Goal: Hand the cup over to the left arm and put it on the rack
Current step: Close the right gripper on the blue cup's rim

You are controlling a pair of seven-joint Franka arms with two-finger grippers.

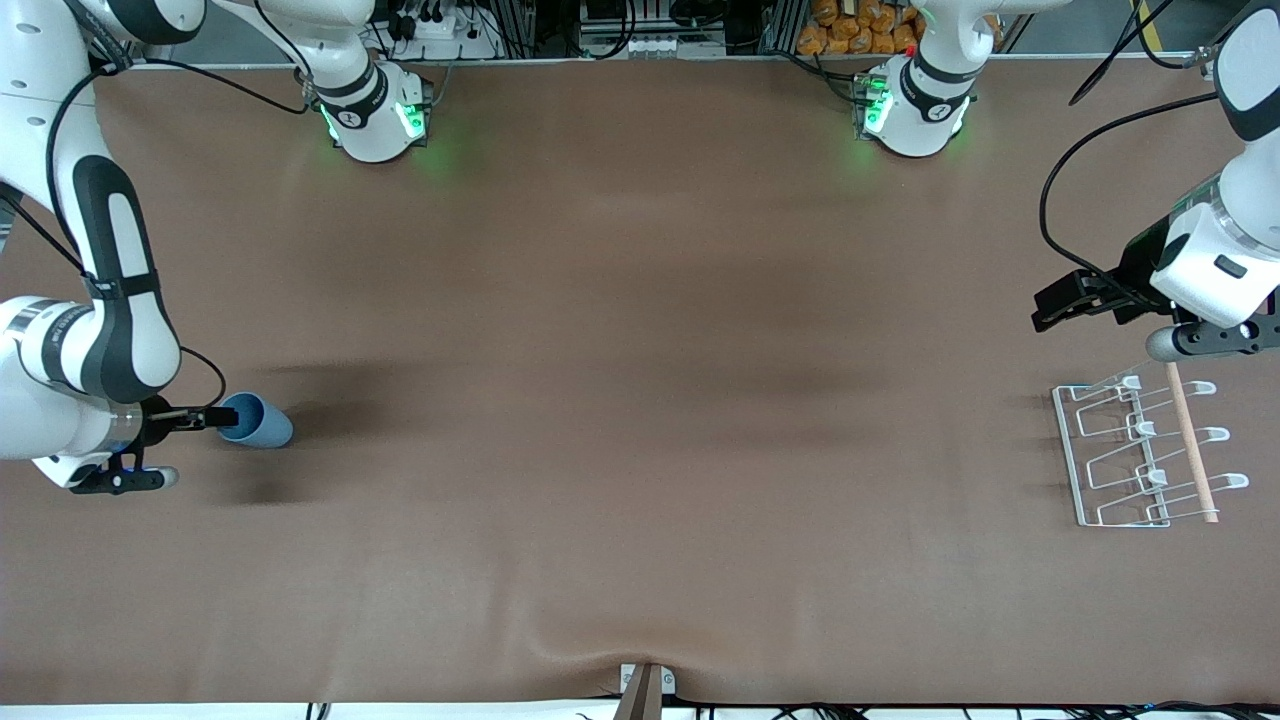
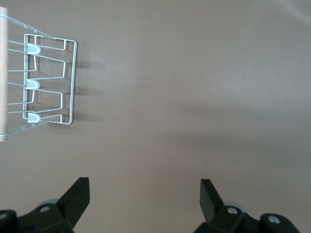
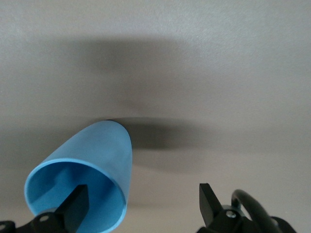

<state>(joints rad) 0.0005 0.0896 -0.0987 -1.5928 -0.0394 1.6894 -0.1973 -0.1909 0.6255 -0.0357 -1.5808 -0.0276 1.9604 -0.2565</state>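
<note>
Two arms flank the brown table [image 1: 640, 400] in the front view. The cup [image 1: 256, 420] lies on its side at the right arm's end, mouth toward the right gripper [image 1: 190, 440], while the rack [image 1: 1140, 455] sits at the left arm's end, with the left gripper [image 1: 1085, 300] waiting high and off to the side of it.

From the left wrist, the jaws stand wide apart over bare cloth, holding nothing — the rack [image 2: 48, 82] lies close by.

From the right wrist, the jaws are spread wide too; one finger [image 3: 77, 206] reaches inside the cup's [image 3: 92, 170] open mouth, the other stands outside it, nothing yet pinched. The cup looks light, stiff and smooth plastic, likely slippery, so pinching the rim wall seems the best hold.
</note>
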